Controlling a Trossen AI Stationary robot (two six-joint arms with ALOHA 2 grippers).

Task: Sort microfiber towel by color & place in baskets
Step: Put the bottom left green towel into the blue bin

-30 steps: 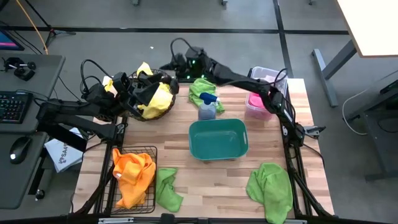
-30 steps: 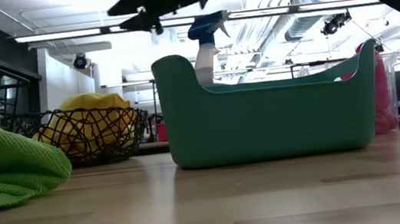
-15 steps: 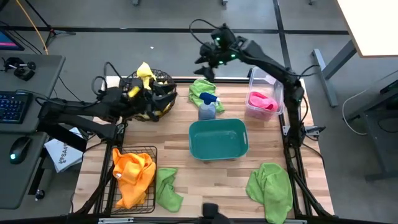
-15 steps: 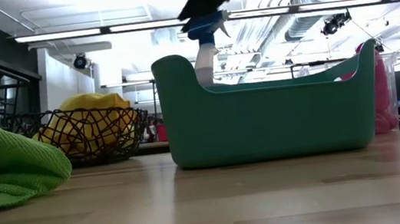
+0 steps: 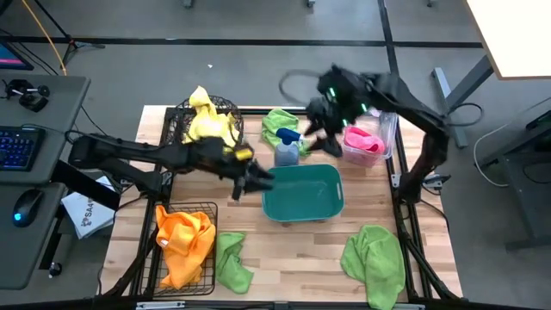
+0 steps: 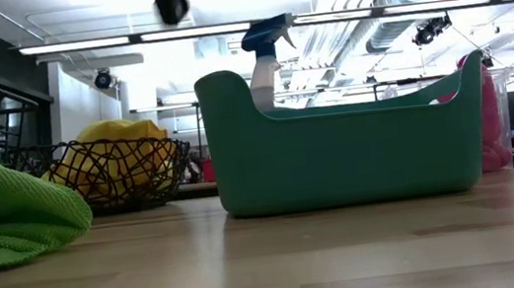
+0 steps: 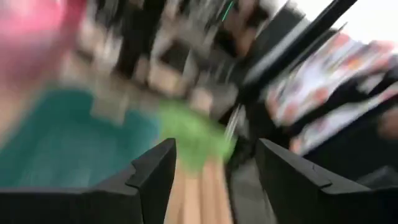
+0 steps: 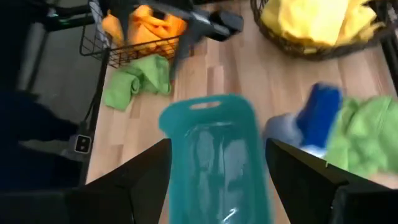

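Observation:
Yellow towels (image 5: pixel 208 126) fill the round wire basket (image 5: pixel 182 120) at the back left. An orange towel (image 5: pixel 183 243) lies in the black rectangular basket (image 5: pixel 200 209) at the front left, and a pink towel (image 5: pixel 362 142) lies in the clear bin (image 5: pixel 389 129). Green towels lie loose at the front (image 5: pixel 232 263), the front right (image 5: pixel 374 261) and the back (image 5: pixel 277 126). The teal tub (image 5: pixel 301 193) stands mid-table. My left gripper (image 5: pixel 254 182) hovers open and empty at the tub's left rim (image 7: pixel 214 180). My right gripper (image 5: pixel 320 142) hangs open and empty above the tub's far side (image 8: pixel 217 186).
A blue-grey spray bottle (image 5: pixel 287 148) stands just behind the tub, between the back green towel and my right gripper. A desk with a keyboard and a mouse (image 5: pixel 27 205) sits beyond the table's left edge. Bare wood shows between the tub and the front towels.
My left gripper has left the round basket and swung down toward the table's right and near side, to the tub's left rim; the yellow towels stay in the basket. My right gripper has travelled from beyond the far edge toward the right, then nearer, rising over the spray bottle.

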